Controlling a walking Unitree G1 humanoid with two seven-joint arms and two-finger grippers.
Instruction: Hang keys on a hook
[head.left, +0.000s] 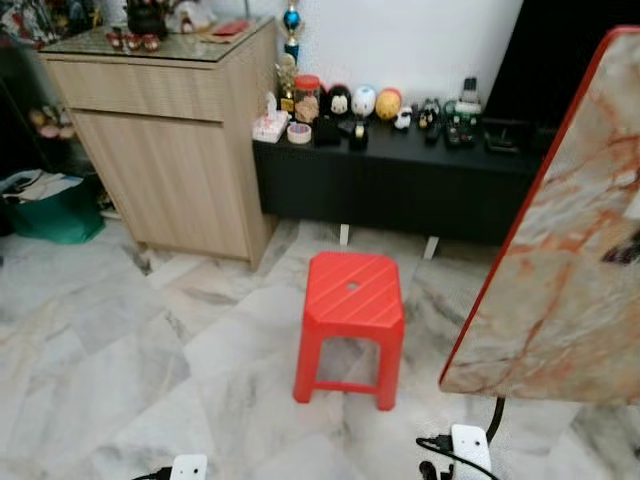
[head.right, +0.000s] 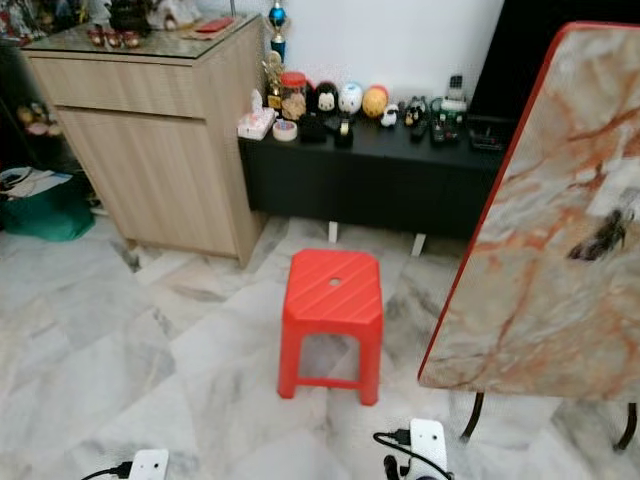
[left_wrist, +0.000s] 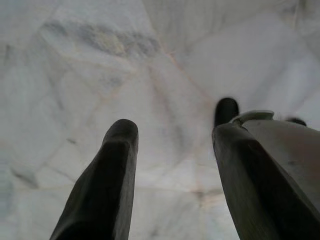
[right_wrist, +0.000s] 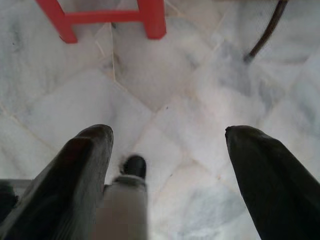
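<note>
A small dark object (head.right: 600, 235) lies on the tilted-looking marble tabletop with a red edge (head.right: 520, 280) at the right; it is too small to tell what it is. Both arms hang low at my sides, their white wrist parts (head.left: 188, 467) (head.left: 470, 445) showing at the bottom of the eye views. In the left wrist view my left gripper (left_wrist: 175, 132) is open over bare marble floor, with nothing between its fingers. My right gripper (right_wrist: 167, 135) is also open and empty over the floor, and the red stool's legs (right_wrist: 152, 17) lie just beyond it.
A red plastic stool (head.left: 352, 322) stands on the marble floor straight ahead. Behind it a low black cabinet (head.left: 400, 180) carries figurines and small items. A tall wooden cabinet (head.left: 170, 140) stands at the left, with a green bag (head.left: 55, 210) beside it.
</note>
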